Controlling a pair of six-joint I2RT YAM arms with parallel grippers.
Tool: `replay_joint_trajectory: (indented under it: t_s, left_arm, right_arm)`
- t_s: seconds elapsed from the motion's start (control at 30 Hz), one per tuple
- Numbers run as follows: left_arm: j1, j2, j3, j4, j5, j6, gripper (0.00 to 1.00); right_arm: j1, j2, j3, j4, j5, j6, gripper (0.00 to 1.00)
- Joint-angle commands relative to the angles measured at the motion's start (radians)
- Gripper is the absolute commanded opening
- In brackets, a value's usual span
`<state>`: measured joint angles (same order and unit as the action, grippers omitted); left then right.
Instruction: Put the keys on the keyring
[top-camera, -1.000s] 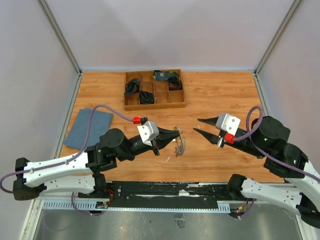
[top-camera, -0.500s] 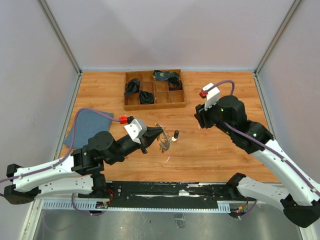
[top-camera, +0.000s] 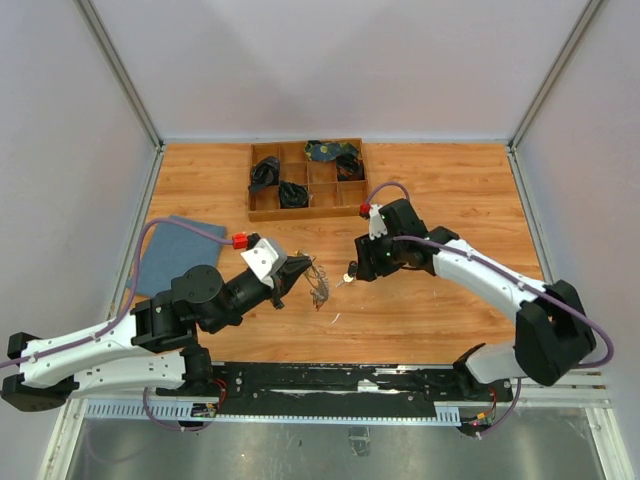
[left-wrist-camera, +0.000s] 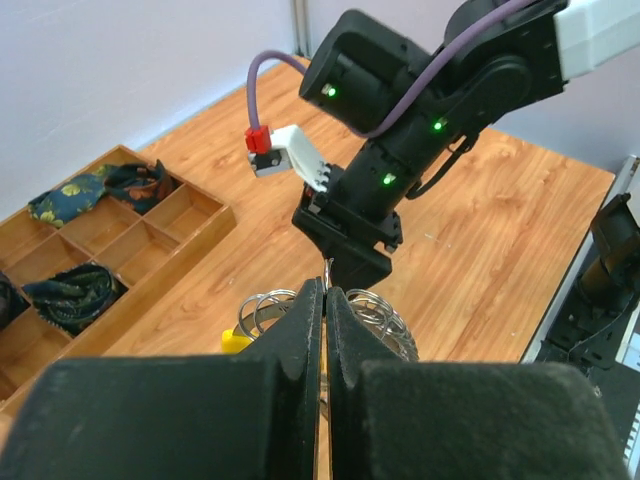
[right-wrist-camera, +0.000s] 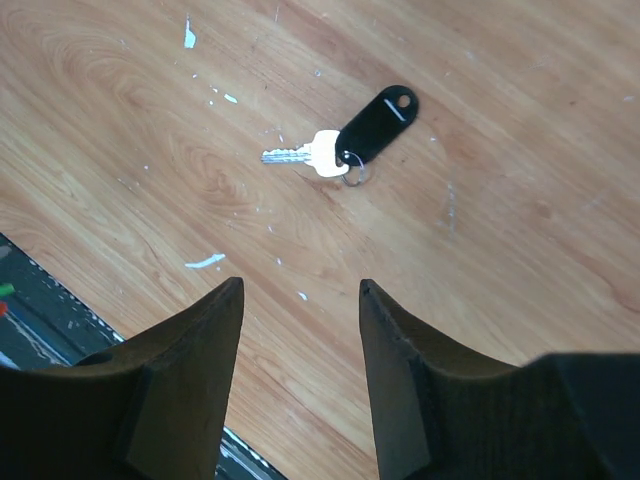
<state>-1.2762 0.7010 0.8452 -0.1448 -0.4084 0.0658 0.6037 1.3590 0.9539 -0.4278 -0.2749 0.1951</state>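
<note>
At the far left a blue cloth (top-camera: 163, 256) lies flat on the wooden table (top-camera: 450, 190), well apart from the work and playing no visible part in it. Next comes the left gripper (top-camera: 302, 267), its 2 fingers pinched fully together on the keyring (left-wrist-camera: 262, 306), whose coiled metal loops show on either side of the fingers in the left wrist view, with a short yellow piece (left-wrist-camera: 234, 342) just below. A bunch of silvery rings hangs at the fingertips. The ring appears to be held out toward the middle of the table so that the other arm can work at it. Behind, a compartmented wooden tray (top-camera: 262, 212) holds dark bundles. Just right of the bunch, 1 loose key (right-wrist-camera: 300, 154) with a black tag (right-wrist-camera: 378, 122) lies flat on the table. The right gripper (right-wrist-camera: 300, 288) hangs over it, pointed down, its fingers standing about half apart and holding nothing. The key lies a little ahead of the gap, so this looks like the approach to picking it up.
</note>
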Motion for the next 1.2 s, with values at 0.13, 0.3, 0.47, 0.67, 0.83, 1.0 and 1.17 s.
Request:
replay_joint_trajectory:
  t_s: [0.13,0.3,0.47,0.67,0.83,1.0,1.17]
  left_arm:
    - [0.006,-0.021,0.033,0.019,-0.017,-0.018,0.01]
    - [0.006,-0.02,0.028,0.026,-0.013,-0.019,0.0]
    - [0.006,-0.014,0.026,0.031,-0.012,-0.018,0.0]
    - [0.005,-0.012,0.023,0.036,-0.002,-0.015,0.0]
    - [0.005,-0.02,0.019,0.039,0.005,-0.015,0.0]
    - [0.006,-0.023,0.017,0.039,0.006,-0.015,0.0]
    - [0.005,-0.033,0.005,0.055,0.023,-0.013,0.01]
  right_arm:
    - [-0.077,0.156,-0.082,0.292,-0.174,0.238,0.5]
    - [-0.104,0.219,-0.11,0.347,-0.184,0.254,0.48]
    - [-0.127,0.256,-0.129,0.389,-0.203,0.263,0.47]
    - [-0.14,0.305,-0.135,0.411,-0.24,0.261,0.44]
    - [-0.147,0.331,-0.136,0.412,-0.245,0.259,0.41]
    - [-0.148,0.346,-0.135,0.419,-0.263,0.261,0.35]
    - [-0.15,0.357,-0.135,0.425,-0.277,0.266,0.32]
